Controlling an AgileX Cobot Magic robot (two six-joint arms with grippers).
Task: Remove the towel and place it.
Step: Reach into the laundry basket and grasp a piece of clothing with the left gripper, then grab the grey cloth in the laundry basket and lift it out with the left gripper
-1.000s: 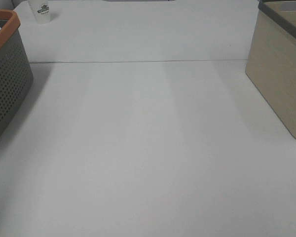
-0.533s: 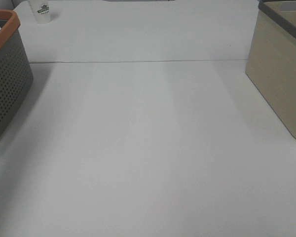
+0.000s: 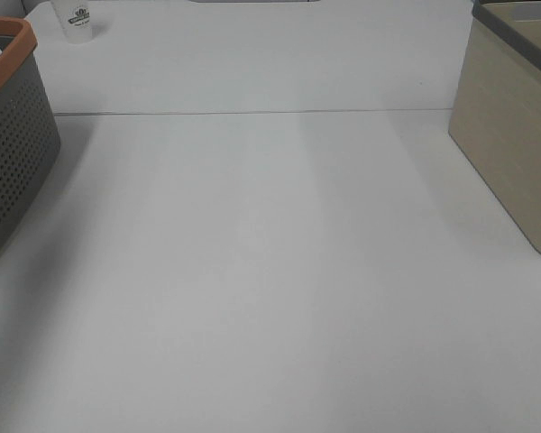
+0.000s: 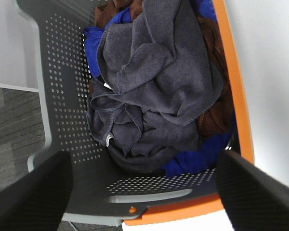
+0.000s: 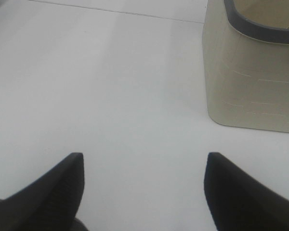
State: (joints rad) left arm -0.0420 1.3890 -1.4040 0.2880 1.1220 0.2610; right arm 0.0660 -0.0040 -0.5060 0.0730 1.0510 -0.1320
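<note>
The dark charcoal-grey towel (image 4: 154, 77) lies crumpled on top of a pile inside a grey perforated basket with an orange rim (image 4: 236, 96). A small pale tag (image 4: 109, 139) shows on one fold. My left gripper (image 4: 144, 161) hovers above the basket, open and empty, its two dark fingers (image 4: 38, 190) wide apart. My right gripper (image 5: 144, 161) is open and empty over bare white table. Neither gripper shows in the exterior high view, where only the basket's side (image 3: 9, 117) is seen at the left edge and the towel is hidden.
Blue cloth (image 4: 192, 161) and brown cloth (image 4: 216, 120) lie under the towel. A beige bin with a grey rim (image 3: 514, 135) stands at the right and shows in the right wrist view (image 5: 250, 72). A white paper cup (image 3: 77, 20) stands at the far left.
</note>
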